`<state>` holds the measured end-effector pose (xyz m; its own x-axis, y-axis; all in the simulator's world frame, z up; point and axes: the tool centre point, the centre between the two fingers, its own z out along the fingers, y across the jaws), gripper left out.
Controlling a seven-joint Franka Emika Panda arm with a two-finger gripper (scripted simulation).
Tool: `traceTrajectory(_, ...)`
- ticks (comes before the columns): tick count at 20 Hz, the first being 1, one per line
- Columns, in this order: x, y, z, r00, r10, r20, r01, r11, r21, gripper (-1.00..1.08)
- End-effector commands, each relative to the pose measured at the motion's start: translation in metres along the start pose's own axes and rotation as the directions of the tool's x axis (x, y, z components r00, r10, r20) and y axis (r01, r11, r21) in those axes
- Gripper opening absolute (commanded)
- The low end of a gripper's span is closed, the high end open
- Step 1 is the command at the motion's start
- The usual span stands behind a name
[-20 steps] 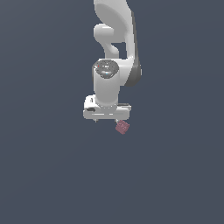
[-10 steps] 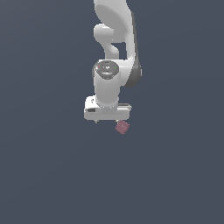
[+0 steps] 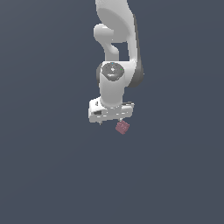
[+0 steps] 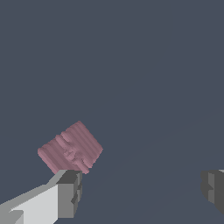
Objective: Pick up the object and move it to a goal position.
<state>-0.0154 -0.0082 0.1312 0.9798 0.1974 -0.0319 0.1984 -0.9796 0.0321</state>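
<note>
A white arm is seen reaching down from the top of the exterior view, ending in the hand (image 3: 110, 121), which is held low over a plain dark grey surface (image 3: 52, 175). The hand's wide white body is seen from outside, with short dark fingertips showing beneath it.

In the wrist view the hand (image 4: 140, 190) is shown spread open: one grey fingertip (image 4: 69, 192) on its white finger and the other fingertip (image 4: 214, 188) stand well apart, with only bare surface between them. Nothing is gripped.

The cube (image 3: 122, 127), small, dull pink-red and much smaller than the hand, is seen in the exterior view just below the hand, toward the exterior view's right of the hand's middle. It is turned at an angle, its edges not squared to the hand. In the wrist view the cube (image 4: 71, 148) is found just beside one fingertip, outside the gap between the fingers rather than within it; faint darker ridged markings are visible on its upper face. Whether the fingertip touches the cube cannot be told.
</note>
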Motion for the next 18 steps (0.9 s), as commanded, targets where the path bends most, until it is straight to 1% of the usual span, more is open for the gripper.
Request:
traceTrajectory(1,-0.001,-0.007,0.004,0.998,-0.067,-0.003,0.067,0.998,0.002,1.0)
traceTrajectory(4,-0.002,-0.018,0.009,0.987,-0.162,-0.008,0.162,0.987,0.005,1.0)
traceTrajectory(7,-0.004,-0.029,0.014,0.966,-0.26,-0.014,0.26,0.966,0.007,1.0)
traceTrajectory(13,-0.008,-0.05,0.023,0.899,-0.437,-0.027,0.437,0.899,0.008,1.0)
traceTrajectory(18,-0.011,-0.063,0.029,0.842,-0.538,-0.036,0.538,0.843,0.007,1.0)
